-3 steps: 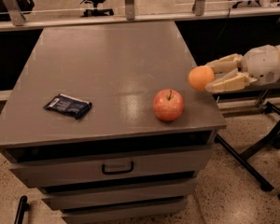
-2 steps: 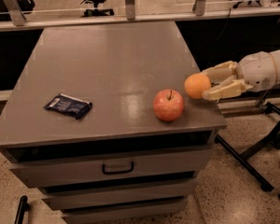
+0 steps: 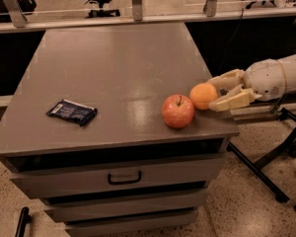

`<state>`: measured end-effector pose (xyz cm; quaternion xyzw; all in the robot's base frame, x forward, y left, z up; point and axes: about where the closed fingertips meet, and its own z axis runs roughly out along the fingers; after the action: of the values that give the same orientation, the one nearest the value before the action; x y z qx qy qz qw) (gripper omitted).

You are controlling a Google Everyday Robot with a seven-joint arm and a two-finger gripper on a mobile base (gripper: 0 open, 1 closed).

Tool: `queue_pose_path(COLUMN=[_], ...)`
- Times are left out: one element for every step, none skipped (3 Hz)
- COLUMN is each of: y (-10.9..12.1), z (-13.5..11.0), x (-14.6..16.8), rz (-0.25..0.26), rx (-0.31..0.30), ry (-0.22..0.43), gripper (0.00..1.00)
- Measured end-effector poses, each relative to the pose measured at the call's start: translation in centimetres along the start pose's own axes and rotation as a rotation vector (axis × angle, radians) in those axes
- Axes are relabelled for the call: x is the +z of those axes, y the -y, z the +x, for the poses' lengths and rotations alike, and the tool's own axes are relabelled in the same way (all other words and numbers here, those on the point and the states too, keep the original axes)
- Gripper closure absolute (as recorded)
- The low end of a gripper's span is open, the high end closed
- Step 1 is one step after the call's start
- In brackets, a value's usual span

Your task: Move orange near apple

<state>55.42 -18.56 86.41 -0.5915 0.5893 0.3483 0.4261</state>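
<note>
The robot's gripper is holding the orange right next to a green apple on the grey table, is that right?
Not quite. The camera view shows the apple is red, not green. And the gripper isn't holding the orange but opening beside it, right next to that apple on the grey table.

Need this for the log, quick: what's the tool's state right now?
Tool: opening at the orange, beside the apple at the right edge of the table.
</note>
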Motion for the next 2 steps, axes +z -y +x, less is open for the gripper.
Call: queue_pose_path(y=[0.11, 0.21], z=[-0.05, -0.11], x=[0.26, 0.53], rz=[-0.001, -0.003], rx=[-0.001, -0.001], ry=[0.002, 0.003], gripper=[0.60, 0.36])
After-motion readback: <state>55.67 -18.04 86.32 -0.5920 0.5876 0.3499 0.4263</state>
